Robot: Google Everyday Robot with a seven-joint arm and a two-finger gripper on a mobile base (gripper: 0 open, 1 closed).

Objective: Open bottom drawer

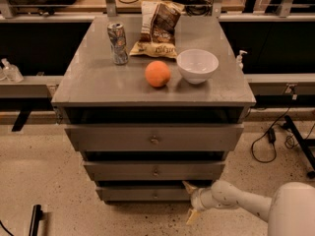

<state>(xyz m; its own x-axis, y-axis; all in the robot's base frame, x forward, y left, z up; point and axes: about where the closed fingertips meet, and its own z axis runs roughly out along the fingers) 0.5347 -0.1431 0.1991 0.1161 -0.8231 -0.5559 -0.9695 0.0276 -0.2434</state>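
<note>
Gripper (190, 201) is pictured low at the right front of the grey cabinet (88, 82), its fingers spread apart just beside the bottom drawer (138, 193), lowest of three and not yet pulled out. The approach is judged under way; the small centre knob (155, 195) must next be reached. Speckled floor (39, 181) surrounds the cabinet; a chip bag (157, 28), bowl (197, 65), can (118, 43) and orange (157, 73) are set on top.

You are looking at a robotics lab or workshop, going by the grey metal three-drawer cabinet (98, 85) on a speckled hard floor (39, 173), loose black cables (266, 142) trailing alongside, and the cream two-finger gripper (190, 200) spread apart low at its front.
</note>
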